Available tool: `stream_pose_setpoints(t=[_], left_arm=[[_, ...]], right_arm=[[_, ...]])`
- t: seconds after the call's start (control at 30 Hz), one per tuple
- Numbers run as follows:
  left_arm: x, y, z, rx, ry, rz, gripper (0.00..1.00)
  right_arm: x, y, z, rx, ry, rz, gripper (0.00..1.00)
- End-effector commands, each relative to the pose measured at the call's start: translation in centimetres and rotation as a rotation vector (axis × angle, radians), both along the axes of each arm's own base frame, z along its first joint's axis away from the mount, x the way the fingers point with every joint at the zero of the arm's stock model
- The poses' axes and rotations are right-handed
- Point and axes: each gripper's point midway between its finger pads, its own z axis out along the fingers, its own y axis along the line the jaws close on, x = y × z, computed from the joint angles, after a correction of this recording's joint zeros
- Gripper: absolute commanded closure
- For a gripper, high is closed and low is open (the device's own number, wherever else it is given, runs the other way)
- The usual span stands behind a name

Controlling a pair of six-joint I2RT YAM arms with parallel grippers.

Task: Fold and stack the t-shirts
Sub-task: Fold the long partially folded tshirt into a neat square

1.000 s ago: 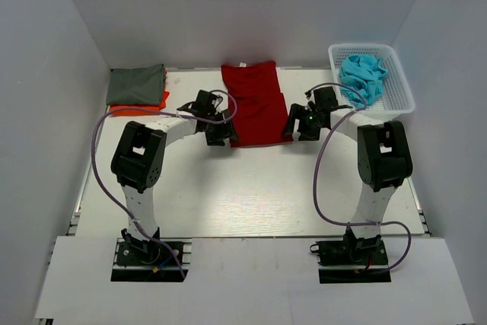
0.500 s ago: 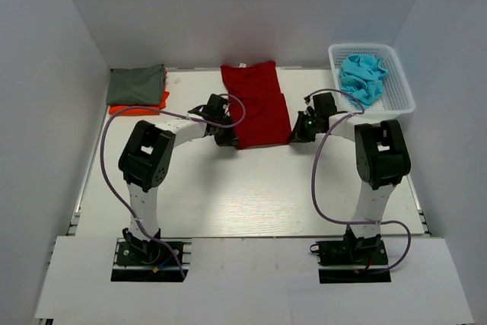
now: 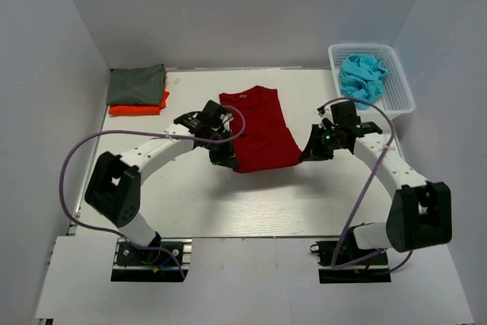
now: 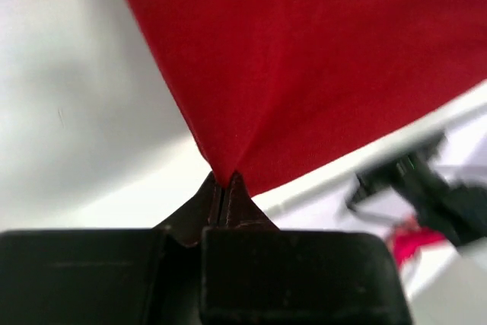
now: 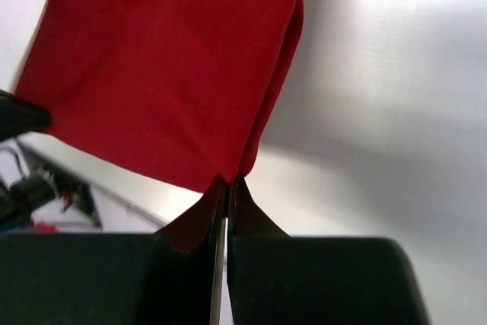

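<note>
On the white table (image 3: pixel 251 203), near the middle: the dark red t-shirt (image 3: pixel 257 123). Is folded lengthwise and held up off the table at the bottom end, long way running from the back wall toward the arms. Points its neck hole at the back wall and its bottom edge at the arms. Leans a little, with the bottom end more to the right than the neck end. Looks wider at the bottom than at the top.

At the bottom left corner of the red cloth: the left gripper (image 3: pixel 228 161). Pinches that corner with both fingers shut tight on it. Shows, in the left wrist view, the cloth pulled into a sharp point right at the fingertips and spreading out wide from there.

At the bottom right corner: the right gripper (image 3: pixel 306 155). Clamps that corner the same way, fingers pressed together on a small tip of red cloth. Shows, in the right wrist view, a fold running along the right edge of the shirt.

Well apart from the red shirt, at the far left corner of the table: the grey-green t-shirt (image 3: pixel 137 85), folded. Sits on top of the bright orange t-shirt (image 3: pixel 141 109), folded too, with only an orange strip peeking out at the near side.

At the far right corner: the white basket (image 3: pixel 401 95). Holds the turquoise blue t-shirts (image 3: pixel 362 75) in a crumpled heap.
</note>
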Motion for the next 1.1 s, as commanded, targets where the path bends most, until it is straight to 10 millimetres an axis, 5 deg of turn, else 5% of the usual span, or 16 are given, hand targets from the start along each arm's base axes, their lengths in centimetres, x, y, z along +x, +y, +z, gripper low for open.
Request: stream_pose_setpoints(t=[0.0, 0.07, 0.2, 0.43, 0.53, 0.87, 1.07], left_arm=[[-2.2, 1.0, 6.3, -0.027, 0.002, -0.022, 1.00], [-1.3, 1.5, 9.3, -0.026, -0.061, 0.004, 1.00], [0.1, 0.9, 11.9, -0.095, -0.135, 0.018, 1.00], [6.2, 0.7, 13.1, -0.071, -0.274, 0.122, 1.00], [8.6, 2.1, 14.2, -0.040, -0.319, 0.202, 1.00], [13.7, 4.5, 12.7, -0.042, -0.317, 0.302, 1.00], [16.8, 5.8, 11.1, -0.039, -0.306, 0.335, 1.00]], right_arm=[[-3.8, -1.2, 3.2, -0.036, 0.099, 0.025, 1.00], [-3.4, -1.1, 5.2, -0.027, 0.058, 0.015, 1.00], [-1.4, -0.3, 8.8, 0.013, -0.017, 0.017, 1.00], [5.6, 0.7, 13.8, 0.062, -0.161, -0.020, 1.00], [8.2, 1.5, 14.1, 0.093, -0.170, -0.015, 1.00], [14.0, 3.0, 15.7, 0.154, -0.250, -0.004, 1.00], [16.7, 4.3, 13.4, 0.187, -0.198, 0.028, 1.00]])
